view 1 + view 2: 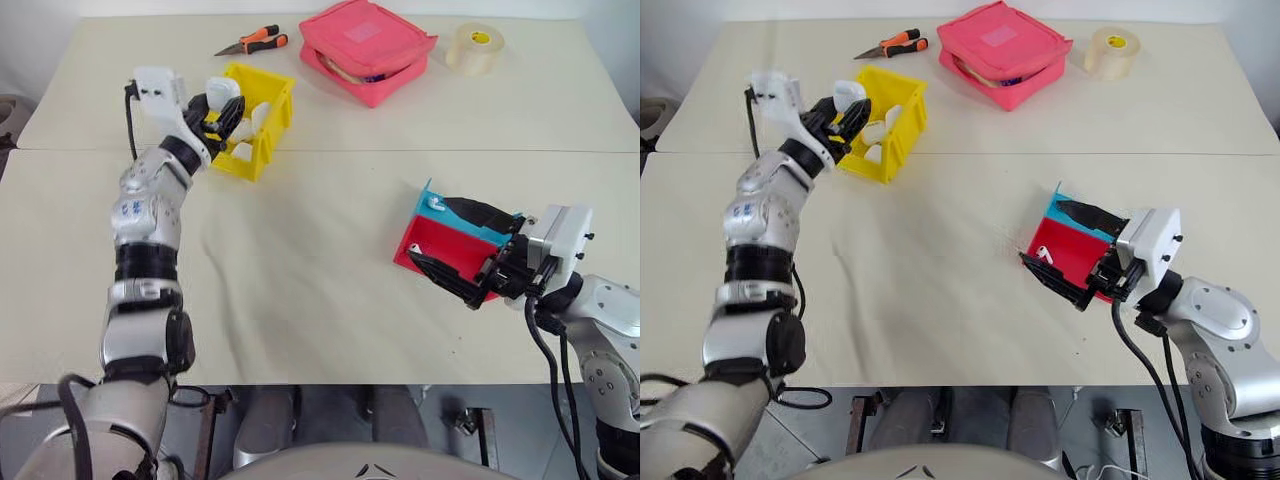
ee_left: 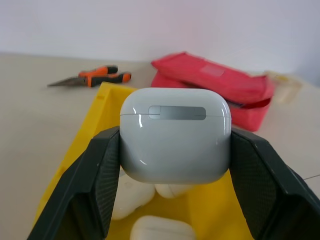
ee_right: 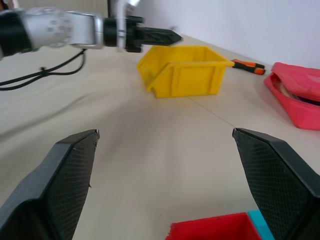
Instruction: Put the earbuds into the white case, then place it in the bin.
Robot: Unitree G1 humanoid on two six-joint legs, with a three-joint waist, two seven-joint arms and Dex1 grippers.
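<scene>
Over the yellow bin (image 1: 262,120) at the far left of the cream table (image 1: 300,270), our left gripper (image 2: 175,165) pinches the white case (image 2: 175,135) by its two sides, lid shut, its hinge plate facing the wrist camera. The case hangs just above the bin's open top, clear of the look-alike white cases (image 2: 162,230) lying inside on the yellow floor. From the head views we see the case (image 1: 222,93) at the bin's left rim, the left arm stretched forward toward it.

Well apart, near the table's right front, our right gripper (image 3: 165,170) stands with its fingers (image 3: 70,165) spread wide and nothing between them, poised over the near edge of the shallow red and blue tray (image 1: 440,240). A small white item lies in the tray's red half (image 1: 1045,256); we cannot tell whether it is one of the earbuds.

Beyond the bin lie orange-handled pliers (image 1: 252,42), a pink zip pouch (image 1: 368,48) and a roll of tape (image 1: 474,48) along the far edge.
</scene>
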